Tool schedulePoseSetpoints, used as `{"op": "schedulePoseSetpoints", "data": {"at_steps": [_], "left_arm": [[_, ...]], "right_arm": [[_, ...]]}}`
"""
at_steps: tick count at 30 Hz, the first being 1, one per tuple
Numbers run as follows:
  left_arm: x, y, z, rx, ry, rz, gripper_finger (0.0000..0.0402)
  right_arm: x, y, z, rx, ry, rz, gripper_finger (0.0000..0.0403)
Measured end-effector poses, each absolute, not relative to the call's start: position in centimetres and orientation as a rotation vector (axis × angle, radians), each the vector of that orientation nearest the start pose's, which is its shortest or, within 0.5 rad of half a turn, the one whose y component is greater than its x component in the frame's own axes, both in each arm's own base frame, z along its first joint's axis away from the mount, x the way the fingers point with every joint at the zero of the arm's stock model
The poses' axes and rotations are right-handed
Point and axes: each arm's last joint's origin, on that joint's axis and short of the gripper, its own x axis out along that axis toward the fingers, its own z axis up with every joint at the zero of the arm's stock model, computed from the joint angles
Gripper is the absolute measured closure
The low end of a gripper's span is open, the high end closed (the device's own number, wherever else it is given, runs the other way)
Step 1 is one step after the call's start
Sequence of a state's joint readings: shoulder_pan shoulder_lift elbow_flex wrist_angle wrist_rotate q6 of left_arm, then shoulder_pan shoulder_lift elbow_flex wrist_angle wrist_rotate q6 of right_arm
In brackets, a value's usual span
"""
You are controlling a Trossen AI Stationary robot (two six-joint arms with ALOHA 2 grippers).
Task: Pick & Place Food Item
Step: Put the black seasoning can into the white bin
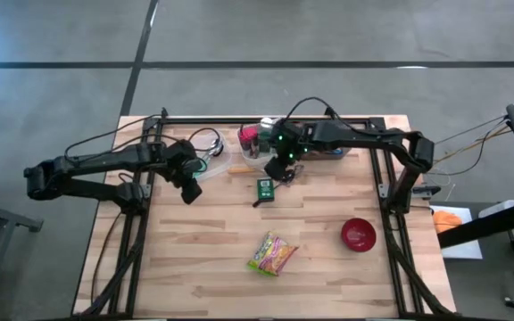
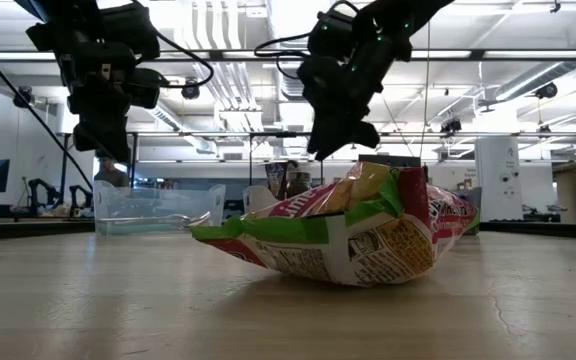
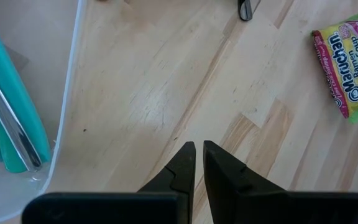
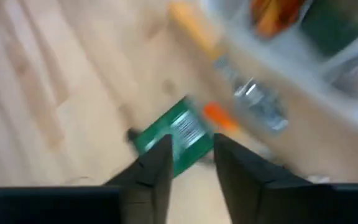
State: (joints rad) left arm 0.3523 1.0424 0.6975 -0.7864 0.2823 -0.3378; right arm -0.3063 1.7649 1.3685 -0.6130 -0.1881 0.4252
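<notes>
A small green packet [image 1: 264, 188] lies flat on the wooden table near its middle. My right gripper [image 1: 284, 169] hovers just beyond it toward the far edge. In the right wrist view the gripper [image 4: 191, 140] is open, and the blurred green packet [image 4: 176, 127] shows past its fingertips. A ramen noodle packet [image 1: 272, 253] lies flat nearer the front edge; it fills the low view [image 2: 358, 235]. My left gripper [image 1: 190, 192] hangs shut above bare wood at the left, its fingertips [image 3: 199, 144] clear of everything.
A red bowl [image 1: 358, 234] stands at the right front. Clear tubs [image 1: 257, 143] with mixed items stand at the far middle. Another clear tub [image 3: 73, 93] holding teal utensils sits beside my left gripper. Black frame rails run along the table's sides.
</notes>
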Motion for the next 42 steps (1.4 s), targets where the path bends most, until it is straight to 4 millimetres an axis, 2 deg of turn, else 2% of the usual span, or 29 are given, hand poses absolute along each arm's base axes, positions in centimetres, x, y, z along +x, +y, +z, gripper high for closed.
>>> {"op": "schedulePoseSetpoints", "data": {"at_steps": [5,11,17,24,31,35,42], "left_arm": [[17.0,5.4,21.9,-0.657,1.064,0.245,0.0367],[17.1,5.4,21.9,-0.687,1.056,0.263,0.0367],[17.9,5.6,22.4,-0.770,0.957,0.252,0.0366],[19.5,6.0,23.6,-0.878,0.754,0.199,0.0366],[20.8,6.5,24.5,-0.974,0.604,0.197,0.0366],[22.0,6.8,23.2,-1.029,0.671,0.227,0.0366],[25.8,7.8,21.9,-1.115,0.798,0.155,0.0366]], "right_arm": [[36.2,-7.8,23.9,0.869,0.964,-0.419,0.0225],[36.6,-5.2,23.9,0.872,0.969,-0.449,0.0175],[36.3,-4.7,23.7,0.935,1.004,-0.506,0.0140],[35.9,-3.7,24.3,0.932,0.983,-0.558,0.0133],[35.9,-3.9,24.0,0.949,0.977,-0.605,0.0133],[36.1,-3.9,23.1,0.940,1.010,-0.616,0.0133],[35.8,-3.9,21.9,0.920,1.046,-0.640,0.0133]]}}
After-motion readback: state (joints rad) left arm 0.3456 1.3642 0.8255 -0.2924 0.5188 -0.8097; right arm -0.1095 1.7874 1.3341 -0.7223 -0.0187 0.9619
